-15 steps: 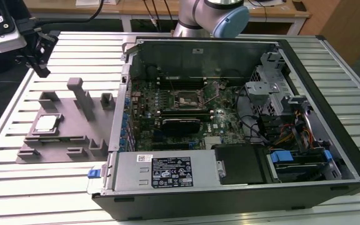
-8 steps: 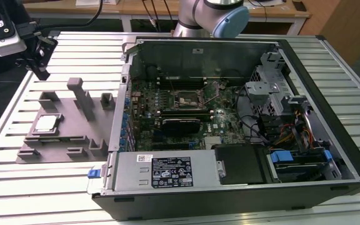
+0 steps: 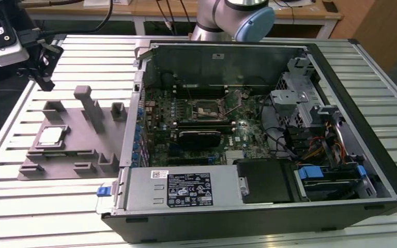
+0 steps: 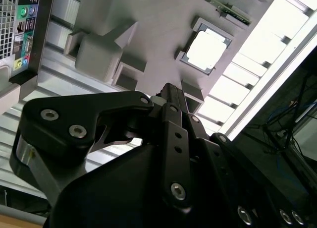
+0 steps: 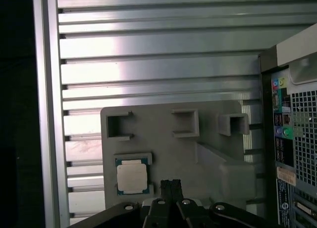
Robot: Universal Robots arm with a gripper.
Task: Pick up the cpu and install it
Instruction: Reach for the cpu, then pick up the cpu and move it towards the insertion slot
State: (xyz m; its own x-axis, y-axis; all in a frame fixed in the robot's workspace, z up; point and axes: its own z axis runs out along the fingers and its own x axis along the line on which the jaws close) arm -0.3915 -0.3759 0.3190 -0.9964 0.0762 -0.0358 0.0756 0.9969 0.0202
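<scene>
Now: jaws together, empty, raised clear of grey fixture [image 5: 163, 134], pointing down at it. Cpu [image 5: 132, 177] lies flat, metal top up, in fixture's square recess, untouched. Recess likely there to keep chip located for pickup. Fixture rests on slatted desk [image 5: 148, 64]; open computer case [image 3: 254, 129] just beside fixture.

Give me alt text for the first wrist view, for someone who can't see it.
The cpu lies in a recess of a grey holder plate on a slatted metal table, with the gripper near it, holding nothing. A computer case stands alongside.
</scene>
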